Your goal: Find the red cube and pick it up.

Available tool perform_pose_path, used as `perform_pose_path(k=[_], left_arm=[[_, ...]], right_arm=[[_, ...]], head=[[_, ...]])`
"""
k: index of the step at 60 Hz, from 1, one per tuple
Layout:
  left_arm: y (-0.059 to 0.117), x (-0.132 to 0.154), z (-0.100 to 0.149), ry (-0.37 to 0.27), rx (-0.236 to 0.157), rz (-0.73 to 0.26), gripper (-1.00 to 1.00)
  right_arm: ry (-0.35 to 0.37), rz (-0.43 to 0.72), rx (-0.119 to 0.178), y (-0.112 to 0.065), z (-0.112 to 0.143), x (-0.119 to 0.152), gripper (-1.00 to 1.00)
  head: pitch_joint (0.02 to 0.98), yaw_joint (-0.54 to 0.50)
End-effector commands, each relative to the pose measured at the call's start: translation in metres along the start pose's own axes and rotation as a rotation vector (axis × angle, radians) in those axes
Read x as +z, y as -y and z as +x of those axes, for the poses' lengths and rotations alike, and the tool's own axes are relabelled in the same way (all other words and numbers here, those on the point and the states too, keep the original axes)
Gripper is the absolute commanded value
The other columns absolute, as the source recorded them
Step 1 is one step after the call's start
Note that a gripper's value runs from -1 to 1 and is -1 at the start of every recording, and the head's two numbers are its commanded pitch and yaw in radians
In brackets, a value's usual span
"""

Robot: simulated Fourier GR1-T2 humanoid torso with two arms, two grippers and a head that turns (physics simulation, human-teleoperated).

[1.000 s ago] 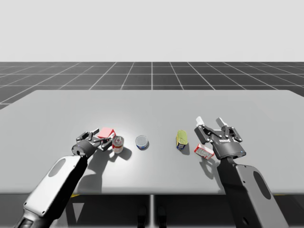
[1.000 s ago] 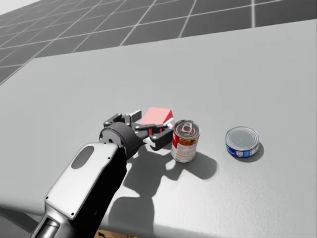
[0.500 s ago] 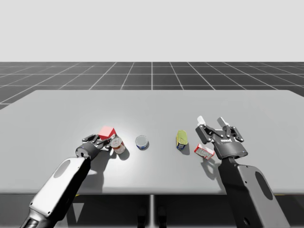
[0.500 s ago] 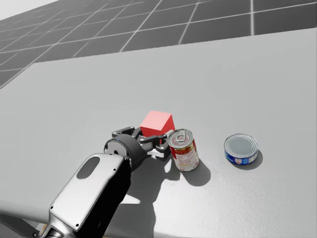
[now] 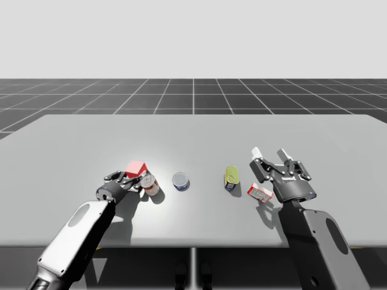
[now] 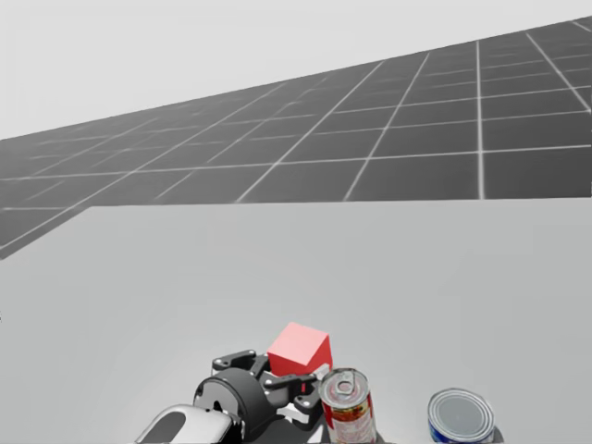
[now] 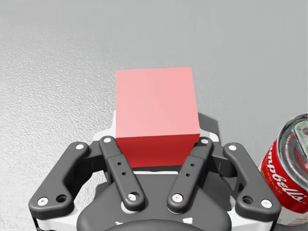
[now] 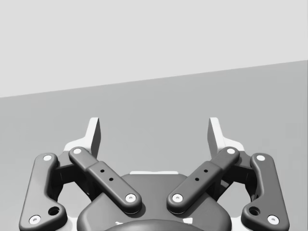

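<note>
The red cube [image 7: 156, 110] sits between the fingers of my left gripper [image 7: 156, 144], which press on its two sides, so the gripper is shut on it. In the high view the red cube [image 5: 136, 168] is at the table's left, at the tip of my left gripper [image 5: 128, 178]. The head view shows the red cube [image 6: 299, 349] slightly tilted, just ahead of the left gripper [image 6: 289, 377]. My right gripper [image 5: 271, 158] hovers at the table's right with its fingers spread; the right gripper [image 8: 154, 134] holds nothing.
A red-and-white can [image 5: 150, 184] stands upright right beside the cube and my left gripper. A low blue can [image 5: 180, 180] lies further right. A yellow-green-topped can [image 5: 231, 177] stands upright, and a small red-and-white box [image 5: 260, 193] sits under my right hand.
My head has turned upward. A second ago my left gripper moved forward and closed on the cube, which tipped a little; since half a second ago nothing has shifted. The right arm is still.
</note>
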Motion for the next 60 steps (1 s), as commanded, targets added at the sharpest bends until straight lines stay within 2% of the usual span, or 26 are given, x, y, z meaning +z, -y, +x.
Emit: perform_pose_path(k=[1, 10, 23, 26, 40, 50, 57, 60], left_arm=[[0.008, 0.002, -0.020, -0.054, -0.007, -0.113, 1.00], [0.010, 0.006, -0.014, -0.022, -0.018, -0.106, 1.00], [0.013, 0.022, 0.016, 0.051, -0.094, -0.053, 1.00], [0.013, 0.024, 0.022, 0.060, -0.100, -0.053, 1.00], [0.008, 0.039, 0.063, 0.132, -0.145, -0.019, 1.00], [0.005, 0.055, 0.105, 0.216, -0.176, 0.006, 1.00], [0.003, 0.068, 0.138, 0.293, -0.177, 0.045, 1.00], [0.004, 0.071, 0.148, 0.304, -0.174, 0.074, 1.00]], right_arm=[[0.001, -0.002, -0.002, 0.001, 0.001, 0.000, -1.00], [-0.002, -0.007, -0.003, 0.002, 0.001, 0.000, -1.00], [-0.013, -0.012, -0.001, 0.004, 0.000, -0.002, -1.00], [-0.014, -0.012, -0.002, 0.004, 0.000, -0.002, -1.00], [-0.018, -0.011, -0.005, 0.005, 0.001, -0.002, -1.00], [-0.023, -0.007, -0.011, 0.006, 0.003, -0.002, -1.00], [-0.024, 0.004, -0.001, 0.007, 0.001, -0.002, -1.00], [-0.026, 0.009, 0.000, 0.007, 0.001, -0.002, -1.00]], head=[[0.443, 0.41], [0.431, 0.41], [0.434, 0.41], [0.434, 0.41], [0.426, 0.41], [0.418, 0.41], [0.416, 0.41], [0.418, 0.41]])
